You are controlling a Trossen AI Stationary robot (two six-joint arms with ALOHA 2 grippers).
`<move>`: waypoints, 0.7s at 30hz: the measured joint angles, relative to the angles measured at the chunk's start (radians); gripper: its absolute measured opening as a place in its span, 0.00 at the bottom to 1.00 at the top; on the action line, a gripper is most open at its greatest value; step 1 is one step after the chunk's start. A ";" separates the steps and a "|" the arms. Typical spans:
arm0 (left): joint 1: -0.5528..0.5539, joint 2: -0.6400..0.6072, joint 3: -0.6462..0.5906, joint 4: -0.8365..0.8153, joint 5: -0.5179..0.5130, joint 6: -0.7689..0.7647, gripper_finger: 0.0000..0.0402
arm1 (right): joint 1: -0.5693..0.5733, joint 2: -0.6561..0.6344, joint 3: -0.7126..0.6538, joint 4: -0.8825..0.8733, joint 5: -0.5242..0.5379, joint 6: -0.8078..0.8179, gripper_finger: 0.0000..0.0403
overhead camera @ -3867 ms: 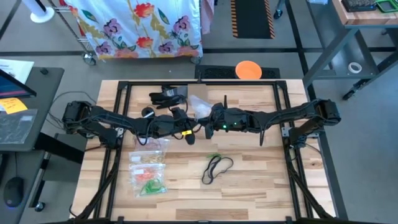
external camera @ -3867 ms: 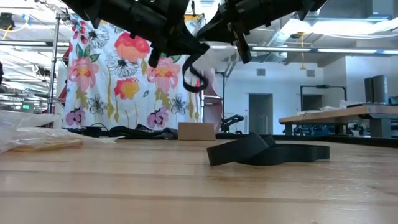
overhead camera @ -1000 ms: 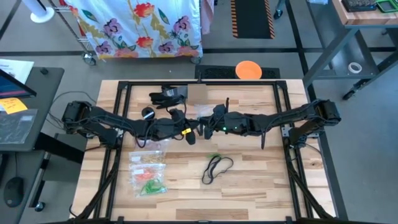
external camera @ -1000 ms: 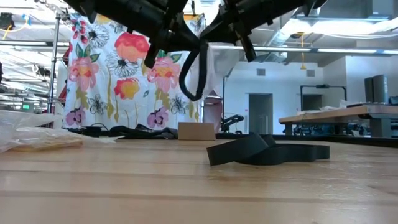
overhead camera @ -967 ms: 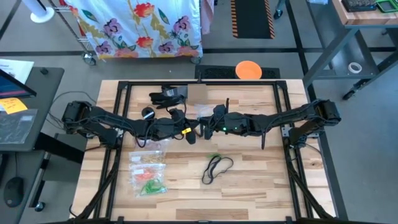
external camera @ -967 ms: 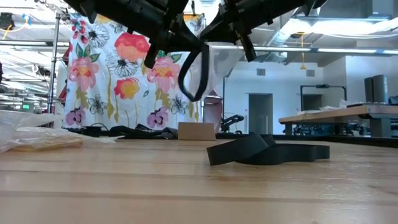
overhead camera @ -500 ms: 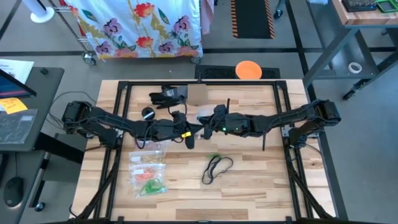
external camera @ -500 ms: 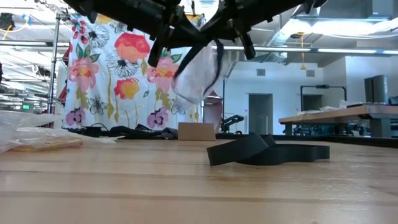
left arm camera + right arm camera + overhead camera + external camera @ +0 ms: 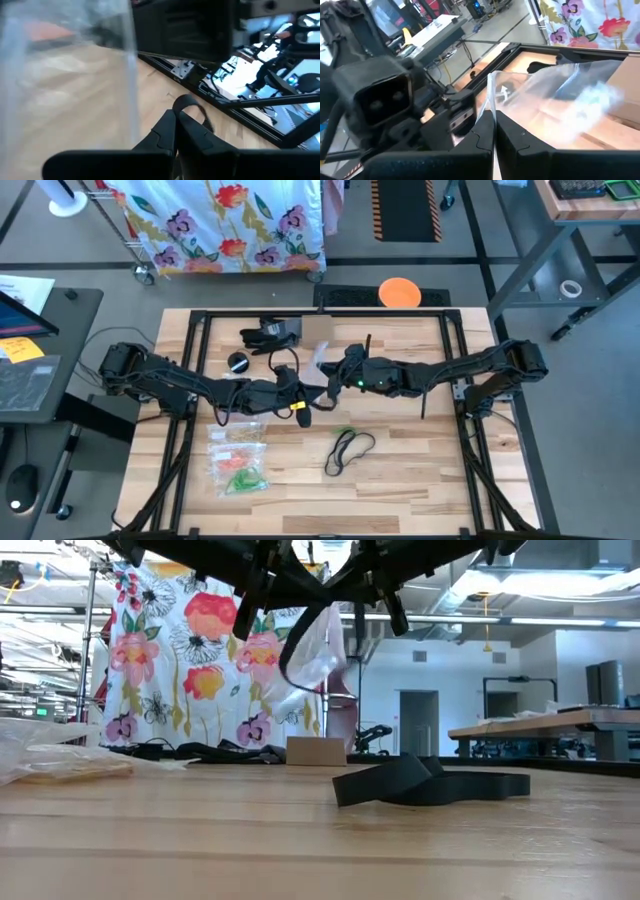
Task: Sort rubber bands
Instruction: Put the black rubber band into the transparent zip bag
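No readable brand, label or writing anywhere. Above the table's middle, both arms meeting in the air: left gripper [image 9: 300, 402] with fingers [image 9: 167, 131] pressed together, right gripper [image 9: 325, 385] likewise closed, its fingers [image 9: 487, 131] clamped on the edge of a clear bag [image 9: 555, 95]. Same clear bag [image 9: 318, 645] hanging crumpled between the two grippers in the low view, with a dark band [image 9: 300, 640] looped in front of it; hard to make out which gripper carries that loop, and whether the left one also pinches the bag. Contents of the hanging bag impossible to make out. On the wooden table [image 9: 420, 470], near and left, flat bags with rubber bands [image 9: 238, 465] inside, orange ones on the far side and green and red nearer; single loops too small to separate. Near the middle, a pile of black bands [image 9: 350, 448] lying loose, well apart from the bags. Left wrist view blurred only on its left side by plastic close to the lens.
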 joint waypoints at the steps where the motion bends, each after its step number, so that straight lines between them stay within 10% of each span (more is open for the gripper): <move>1: 0.000 0.000 0.000 0.004 0.005 0.002 0.00 | -0.001 0.000 0.000 0.001 0.000 0.002 0.00; 21: 0.087 0.000 0.000 -0.036 0.030 -0.053 0.00 | 0.017 0.000 0.000 0.010 0.001 0.001 0.00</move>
